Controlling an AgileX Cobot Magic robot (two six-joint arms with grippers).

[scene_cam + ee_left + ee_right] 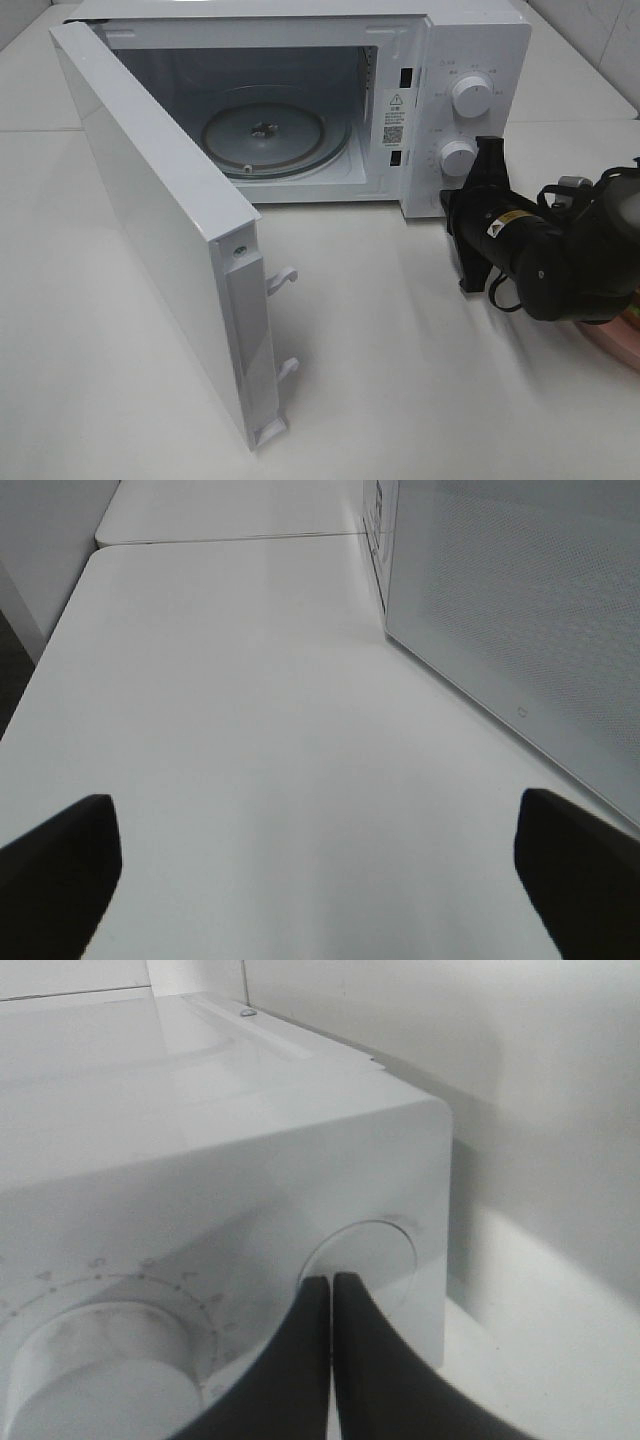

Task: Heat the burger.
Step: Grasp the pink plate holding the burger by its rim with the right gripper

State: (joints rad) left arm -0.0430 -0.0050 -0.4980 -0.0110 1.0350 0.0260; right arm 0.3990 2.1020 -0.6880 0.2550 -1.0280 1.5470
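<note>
Burger unseen; microwave open, turntable bare: you have loading and heating left. Right gripper clenched, empty, at the microwave's front; left gripper released.

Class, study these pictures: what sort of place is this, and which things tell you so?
Probably a robot test bench staged as a kitchen: a microwave with its door open, plain white tables, and a black robot arm.
</note>
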